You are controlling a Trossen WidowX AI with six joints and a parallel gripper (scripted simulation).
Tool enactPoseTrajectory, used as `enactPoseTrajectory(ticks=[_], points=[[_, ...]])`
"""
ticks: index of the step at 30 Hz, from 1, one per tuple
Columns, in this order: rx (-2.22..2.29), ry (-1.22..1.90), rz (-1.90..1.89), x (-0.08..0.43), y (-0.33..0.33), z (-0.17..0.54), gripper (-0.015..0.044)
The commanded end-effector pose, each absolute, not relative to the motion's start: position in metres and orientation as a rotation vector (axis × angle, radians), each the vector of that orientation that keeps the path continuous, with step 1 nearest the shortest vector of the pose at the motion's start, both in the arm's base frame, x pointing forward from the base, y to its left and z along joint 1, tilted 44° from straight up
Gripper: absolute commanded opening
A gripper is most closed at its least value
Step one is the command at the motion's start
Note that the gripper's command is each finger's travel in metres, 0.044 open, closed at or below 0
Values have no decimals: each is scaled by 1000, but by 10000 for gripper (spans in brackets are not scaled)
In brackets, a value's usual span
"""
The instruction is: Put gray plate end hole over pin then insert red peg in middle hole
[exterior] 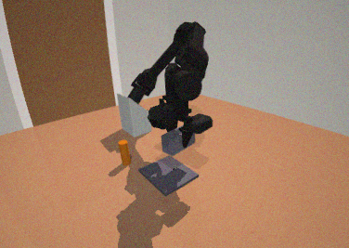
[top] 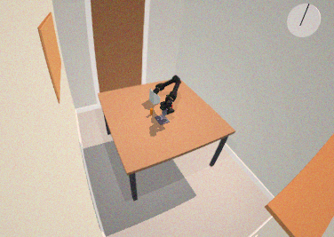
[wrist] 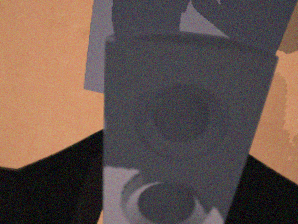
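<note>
My gripper (exterior: 187, 136) is shut on the gray plate (exterior: 174, 142) and holds it just above the table, behind the dark square base (exterior: 168, 174). In the wrist view the plate (wrist: 182, 125) fills the middle, with one round hole at its centre and another near the bottom edge. The base (wrist: 200, 20) shows beyond the plate's far end at the top. I cannot make out the pin. An orange cylinder stands upright on the table left of the base. From far off I see the arm (top: 168, 98) and the base (top: 162, 119).
A pale gray wedge-shaped panel (exterior: 132, 116) stands just behind the orange cylinder, next to the arm's forearm. The table (top: 160, 126) has edges well away from the work area. A brown door (top: 117, 40) is behind the table.
</note>
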State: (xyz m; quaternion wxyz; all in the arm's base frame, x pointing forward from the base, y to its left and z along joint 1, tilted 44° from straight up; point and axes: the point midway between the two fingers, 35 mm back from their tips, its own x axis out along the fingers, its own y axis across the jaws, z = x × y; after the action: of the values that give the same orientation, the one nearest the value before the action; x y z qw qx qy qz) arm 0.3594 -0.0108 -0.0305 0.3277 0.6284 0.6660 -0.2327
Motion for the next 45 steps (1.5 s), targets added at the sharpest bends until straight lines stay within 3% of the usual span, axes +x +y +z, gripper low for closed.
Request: enactPoseTrajectory(ticks=[1, 13, 45], points=[[1658, 1745, -637, 359, -14, -43, 0], [1704, 1743, -702, 356, -25, -78, 0], [1705, 1744, -702, 355, -14, -92, 0]])
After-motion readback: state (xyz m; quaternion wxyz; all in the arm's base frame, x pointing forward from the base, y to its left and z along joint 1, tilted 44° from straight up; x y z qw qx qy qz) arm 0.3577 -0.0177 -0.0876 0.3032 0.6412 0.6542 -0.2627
